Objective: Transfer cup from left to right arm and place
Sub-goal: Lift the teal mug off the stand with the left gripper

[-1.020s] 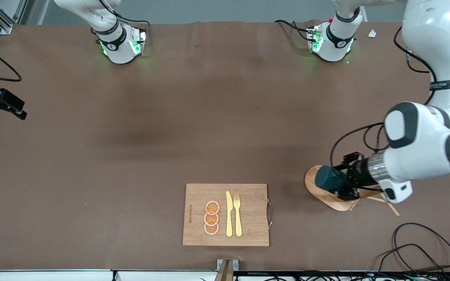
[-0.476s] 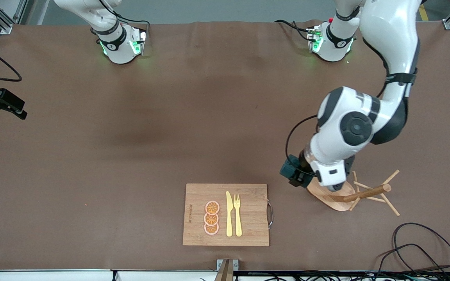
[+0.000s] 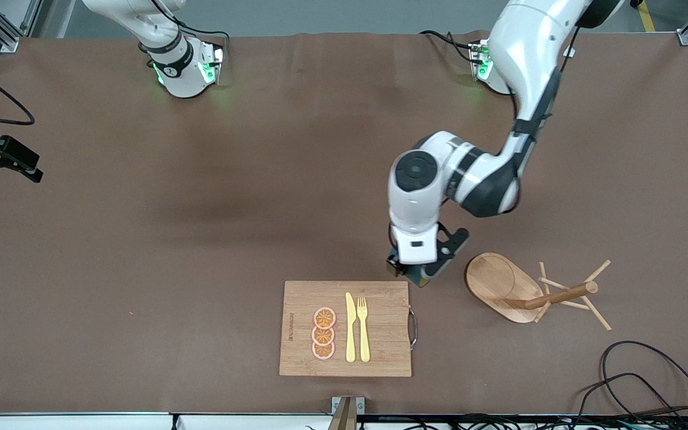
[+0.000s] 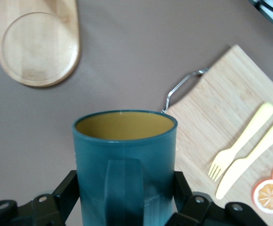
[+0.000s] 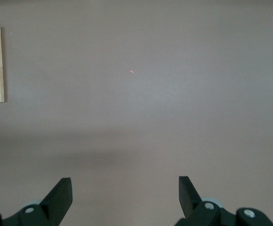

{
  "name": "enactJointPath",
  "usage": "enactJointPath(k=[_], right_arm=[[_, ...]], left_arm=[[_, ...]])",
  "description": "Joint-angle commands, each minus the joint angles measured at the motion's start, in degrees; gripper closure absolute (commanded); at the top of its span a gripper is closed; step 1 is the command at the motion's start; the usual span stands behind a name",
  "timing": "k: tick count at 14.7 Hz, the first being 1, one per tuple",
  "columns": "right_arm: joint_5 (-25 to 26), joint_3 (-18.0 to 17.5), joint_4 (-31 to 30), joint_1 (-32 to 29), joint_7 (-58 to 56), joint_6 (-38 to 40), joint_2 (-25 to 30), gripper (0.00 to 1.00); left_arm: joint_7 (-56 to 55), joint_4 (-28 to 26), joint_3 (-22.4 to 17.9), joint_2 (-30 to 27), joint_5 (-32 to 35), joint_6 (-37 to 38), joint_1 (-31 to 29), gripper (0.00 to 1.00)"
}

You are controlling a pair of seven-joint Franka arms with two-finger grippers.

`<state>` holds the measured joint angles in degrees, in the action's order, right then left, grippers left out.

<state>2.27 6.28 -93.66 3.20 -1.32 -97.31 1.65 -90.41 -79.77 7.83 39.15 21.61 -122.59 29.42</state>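
Since the earlier frames we have swung the left arm away from the wooden mug stand (image 3: 497,285) toward the middle of the table, carrying the cup (image 4: 124,160) with it.

Going from the right arm's end of the table: the right gripper (image 5: 125,190) waits over bare brown table (image 3: 200,239), its fingers spread wide with nothing between them; it sits mostly out of the front view. Next comes the cutting board (image 3: 380,334) with orange slices (image 3: 323,333), a knife (image 3: 350,327) and a fork (image 3: 363,328). Above the board's corner nearest the stand hangs the left gripper (image 3: 418,272), its fingers clamped on the cup's sides, handle facing the wrist, open mouth pointing away.

We judge the risks to be these: the cup is gripped low on its smooth wall, so a fast swing could let it twist or slip; the arms are well apart, so a misjudged meeting point could knock the cup; and letting go before the right gripper has closed would drop it onto the board.
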Motion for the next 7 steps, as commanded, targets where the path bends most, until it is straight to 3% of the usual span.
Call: enactJointPath(k=[1, 5, 7], right_arm=[[-0.08, -0.3, -0.39, 0.05, -0.35, 0.89, 0.19, 0.0], [0.01, -0.21, -0.39, 0.4, -0.43, 1.24, 0.11, 0.0], [0.01, -0.21, -0.3, 0.32, -0.52, 2.55, 0.02, 0.0]], left_arm=[[-4.15, 0.84, -0.71, 2.32, 8.24, -0.81, 3.44, 0.34], [-12.22, 0.75, -0.71, 5.48, 22.65, -1.95, 7.31, 0.35], [-22.56, 0.75, -0.71, 7.94, 30.99, -3.44, 9.77, 0.36]])
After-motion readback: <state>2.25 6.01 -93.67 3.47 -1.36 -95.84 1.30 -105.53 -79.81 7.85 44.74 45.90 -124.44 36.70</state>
